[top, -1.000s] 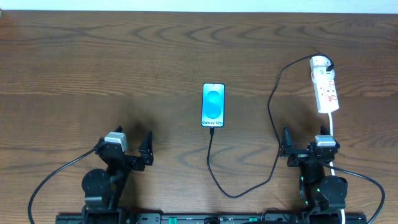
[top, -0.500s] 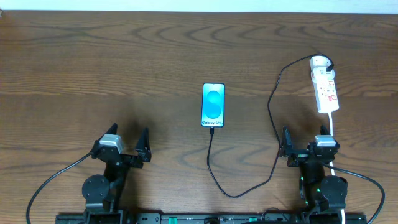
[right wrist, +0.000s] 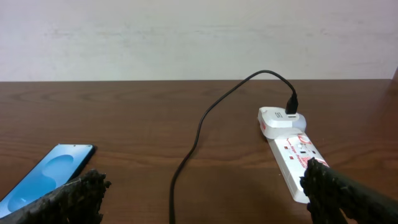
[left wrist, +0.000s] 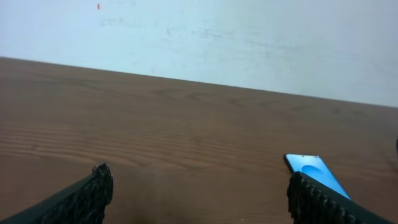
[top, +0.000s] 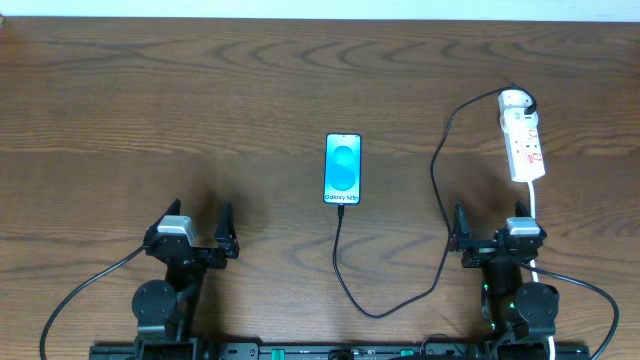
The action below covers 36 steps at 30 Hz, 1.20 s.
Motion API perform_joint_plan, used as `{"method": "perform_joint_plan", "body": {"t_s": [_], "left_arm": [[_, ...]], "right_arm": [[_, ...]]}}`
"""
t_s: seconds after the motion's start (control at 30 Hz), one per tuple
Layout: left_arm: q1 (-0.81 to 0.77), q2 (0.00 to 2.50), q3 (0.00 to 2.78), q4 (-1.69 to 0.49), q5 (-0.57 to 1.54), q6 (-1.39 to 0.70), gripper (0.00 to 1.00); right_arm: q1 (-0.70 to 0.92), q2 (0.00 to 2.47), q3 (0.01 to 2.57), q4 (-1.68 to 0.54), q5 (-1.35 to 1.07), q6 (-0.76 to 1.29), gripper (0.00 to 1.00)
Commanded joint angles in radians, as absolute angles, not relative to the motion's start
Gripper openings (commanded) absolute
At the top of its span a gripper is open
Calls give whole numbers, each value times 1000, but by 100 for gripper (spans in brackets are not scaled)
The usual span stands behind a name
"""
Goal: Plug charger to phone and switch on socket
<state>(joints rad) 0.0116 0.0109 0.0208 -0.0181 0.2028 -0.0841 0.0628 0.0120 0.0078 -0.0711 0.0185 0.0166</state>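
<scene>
Charger (top: 338,240) meeting phone (top: 342,168), overhead view only

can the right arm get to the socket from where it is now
Probably yes. The socket lies straight ahead of the open right gripper, with only bare table between them. The charger runs to the left of that path.
</scene>
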Motion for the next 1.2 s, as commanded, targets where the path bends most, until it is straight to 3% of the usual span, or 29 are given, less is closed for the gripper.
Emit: {"method": "perform_joint_plan", "body": {"t_s": [0.0,1.17], "left_arm": [[17,1,4,-59,194,-2,91],[17,1,4,-64,149,48,91]], "right_arm": [[60,6,6,-75,23,6,99],[60,6,6,-75,23,6,99]]}}
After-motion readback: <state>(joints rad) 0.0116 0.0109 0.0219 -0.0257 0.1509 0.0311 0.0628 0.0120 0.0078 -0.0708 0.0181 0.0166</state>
